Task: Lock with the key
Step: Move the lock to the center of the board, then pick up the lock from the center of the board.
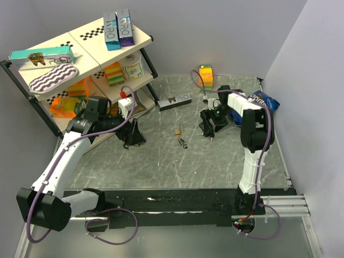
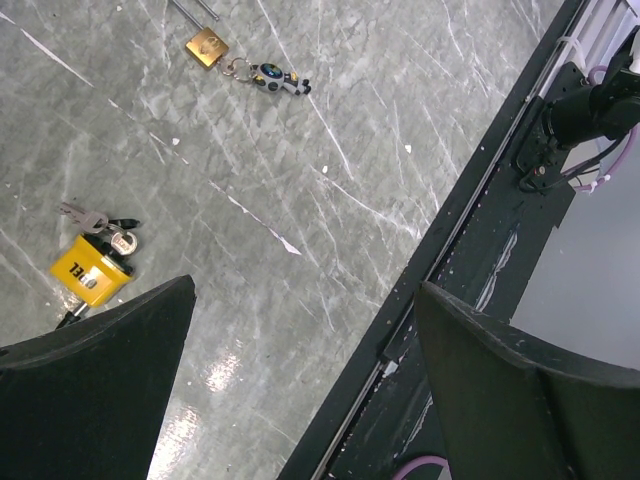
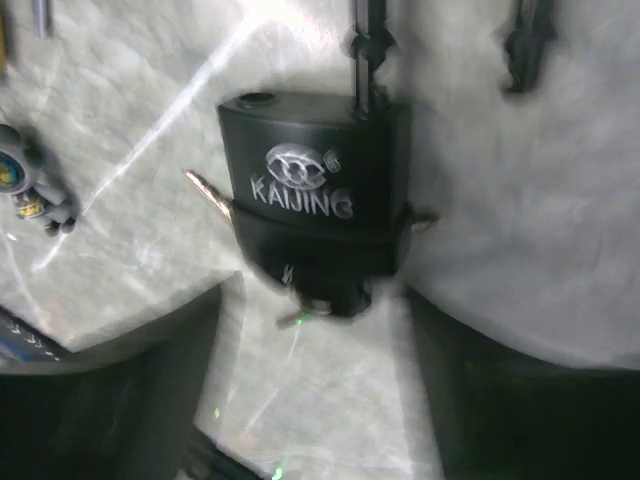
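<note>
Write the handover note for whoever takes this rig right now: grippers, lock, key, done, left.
Left gripper: open, empty, above the grey marbled table, close to the yellow block padlock with dark shackle.
Right gripper: fingers flank the all-black padlock; blurred, grip unclear.
Small gold-brown padlock ringed to small dark pieces, lying free mid-table, untouched.
Silvery keys lie against the yellow padlock; inserted or not, cannot tell.
Done: nothing evident. Left: use the key, lock the yellow padlock.
</note>
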